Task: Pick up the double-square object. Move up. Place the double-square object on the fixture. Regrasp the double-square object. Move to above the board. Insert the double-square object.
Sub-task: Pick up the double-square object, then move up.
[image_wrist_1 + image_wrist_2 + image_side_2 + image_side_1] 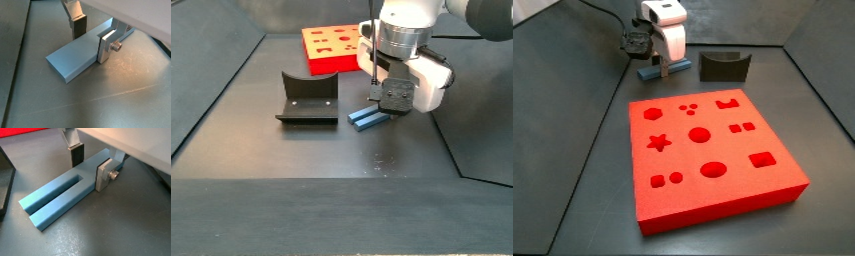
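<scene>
Blue-grey and slim, the double-square object [57, 195] is lying flat on the dark worktop [127, 85], with a long groove showing along its upper face in a wrist view. The tool [90, 165] is standing low over one end of it, its silver fingers [105, 46] straddling the bar, one on each side; the dark pad on one side is sitting at the bar's edge, but whether both are pressing cannot be told. In a side view the bar [368, 118] is lying at about three o'clock from the fixture [307, 98], close beside it and apart. The board [707, 155] is sitting at six o'clock from the bar [656, 71] in a side view, near it, with the fixture [723, 66] at the board's twelve o'clock.
</scene>
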